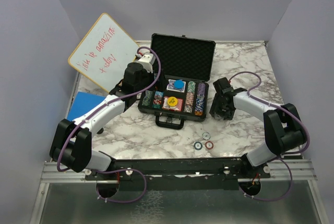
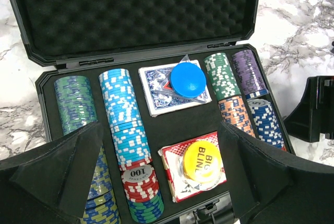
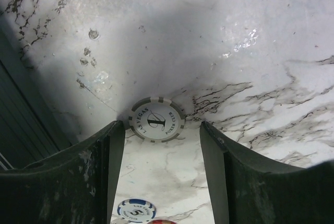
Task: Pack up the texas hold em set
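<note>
The black briefcase (image 1: 180,51) lies open mid-table with its foam lid upright. In the left wrist view it holds rows of chips (image 2: 120,109), a blue card deck (image 2: 156,91) under a blue disc (image 2: 188,80), and a red deck (image 2: 177,187) under a yellow "BIG BLIND" disc (image 2: 203,164). My left gripper (image 2: 159,135) is open and empty above the case's left side. My right gripper (image 3: 162,126) is open and points down at the table right of the case (image 1: 218,110). A grey-white chip (image 3: 156,119) lies flat just beyond its tips. A blue-white chip (image 3: 135,210) lies nearer.
Three loose chips (image 1: 203,143) lie on the marble in front of the case. A white dry-erase board (image 1: 104,51) leans at the back left and a flat blue pad (image 1: 83,104) lies at the left edge. Grey walls close in the sides.
</note>
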